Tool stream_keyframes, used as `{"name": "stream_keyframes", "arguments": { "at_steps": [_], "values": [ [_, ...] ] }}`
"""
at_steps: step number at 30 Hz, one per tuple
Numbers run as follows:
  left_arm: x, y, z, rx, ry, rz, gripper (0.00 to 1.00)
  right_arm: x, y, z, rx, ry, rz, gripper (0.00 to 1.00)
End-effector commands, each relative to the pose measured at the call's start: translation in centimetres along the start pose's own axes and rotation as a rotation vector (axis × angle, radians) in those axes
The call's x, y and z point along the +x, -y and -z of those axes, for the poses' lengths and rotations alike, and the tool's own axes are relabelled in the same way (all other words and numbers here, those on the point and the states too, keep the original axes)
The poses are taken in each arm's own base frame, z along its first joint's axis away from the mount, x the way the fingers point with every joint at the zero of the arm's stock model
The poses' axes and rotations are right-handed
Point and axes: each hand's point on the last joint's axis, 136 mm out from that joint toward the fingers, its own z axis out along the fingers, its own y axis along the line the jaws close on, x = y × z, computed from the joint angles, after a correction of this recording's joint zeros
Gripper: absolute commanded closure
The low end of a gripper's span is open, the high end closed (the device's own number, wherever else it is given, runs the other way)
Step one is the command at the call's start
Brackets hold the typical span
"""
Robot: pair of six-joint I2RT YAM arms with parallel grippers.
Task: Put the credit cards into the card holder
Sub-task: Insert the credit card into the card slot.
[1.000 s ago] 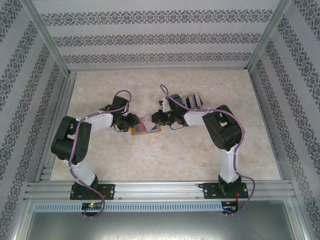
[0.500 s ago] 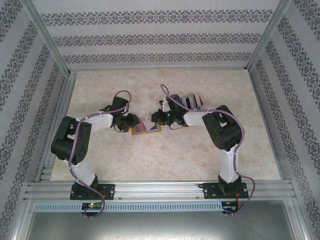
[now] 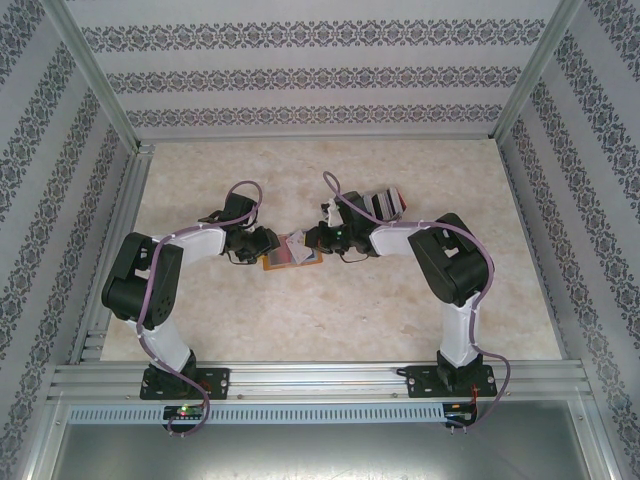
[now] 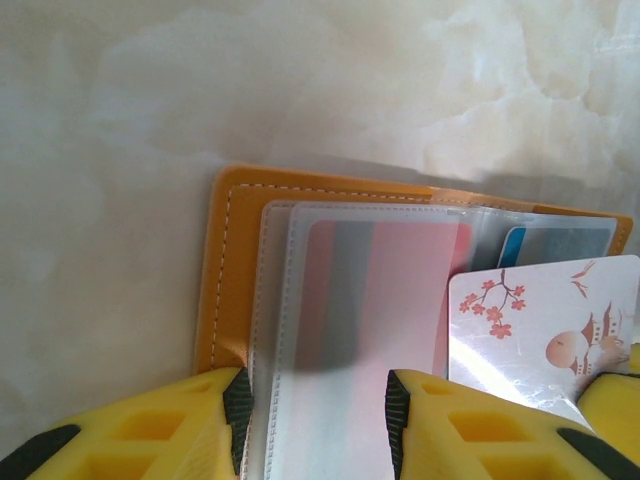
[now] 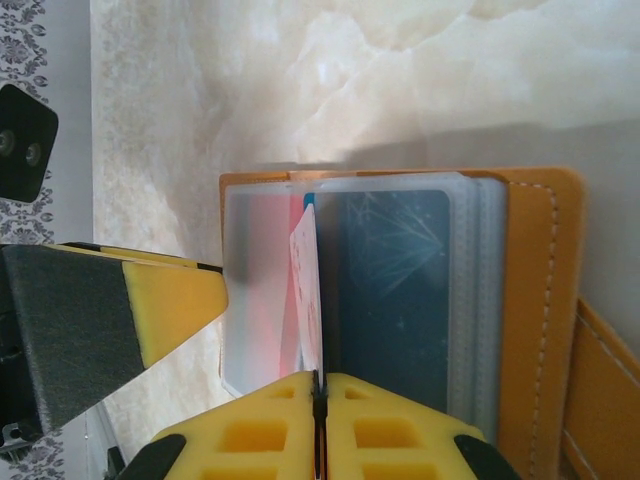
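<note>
The orange card holder (image 3: 293,257) lies open on the table between both arms, its clear pockets up. My left gripper (image 4: 315,400) stands open, its fingers resting over a clear pocket that holds a pink card, beside the orange cover (image 4: 235,260). My right gripper (image 5: 319,385) is shut on a white card with red blossoms (image 4: 545,320). It holds that card (image 5: 308,290) edge-on at the pockets, between the pink card and a dark blue one. The remaining credit cards (image 3: 383,201) lie fanned behind the right wrist.
The left gripper's yellow finger (image 5: 170,300) sits close to the held card's left side. Patterned walls and metal posts (image 3: 100,80) fence the pale marble table (image 3: 330,320). The holder's snap flap (image 5: 605,400) pokes out at the right.
The right gripper has shifted slightly with the card at the holder's pockets. The left gripper has stayed where it was.
</note>
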Motion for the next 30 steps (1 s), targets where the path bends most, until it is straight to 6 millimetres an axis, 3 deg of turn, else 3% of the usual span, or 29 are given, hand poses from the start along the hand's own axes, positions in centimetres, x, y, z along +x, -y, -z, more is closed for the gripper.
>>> {"name": "stream_keyframes", "arguments": {
  "at_steps": [1, 22, 30],
  "values": [
    [0.4, -0.8, 0.1, -0.006, -0.006, 0.028, 0.56, 0.6, 0.0, 0.3, 0.025, 0.003, -0.01, 0.89],
    [0.5, -0.6, -0.3, 0.013, -0.012, 0.037, 0.56, -0.2, -0.5, -1.9, 0.044, 0.004, -0.01, 0.89],
    [0.5, -0.8, -0.3, 0.008, -0.013, 0.036, 0.56, -0.5, 0.5, -2.4, 0.035, 0.019, -0.05, 0.89]
  ]
}}
